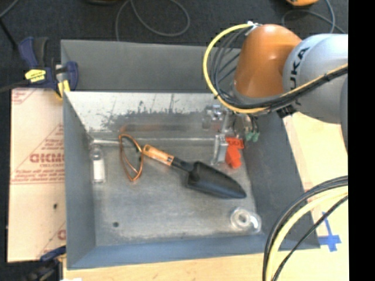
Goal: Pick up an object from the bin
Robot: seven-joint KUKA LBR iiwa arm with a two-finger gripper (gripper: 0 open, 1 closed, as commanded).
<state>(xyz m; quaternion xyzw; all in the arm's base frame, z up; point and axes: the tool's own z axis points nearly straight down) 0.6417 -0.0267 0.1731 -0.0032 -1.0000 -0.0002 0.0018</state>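
Jaws beside red block (234, 153), near black scoop (214, 182)

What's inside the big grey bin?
A black scoop with a brown handle, a copper wire loop, a small clear bottle, a clear ring and an orange-red piece by the gripper. The arm covers the far right corner of the bin.

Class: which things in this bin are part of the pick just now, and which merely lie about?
In the job: gripper; small orange-red block beside it.
Lying about: black wooden-handled scoop; copper wire loop; small clear vial; clear plastic ring.
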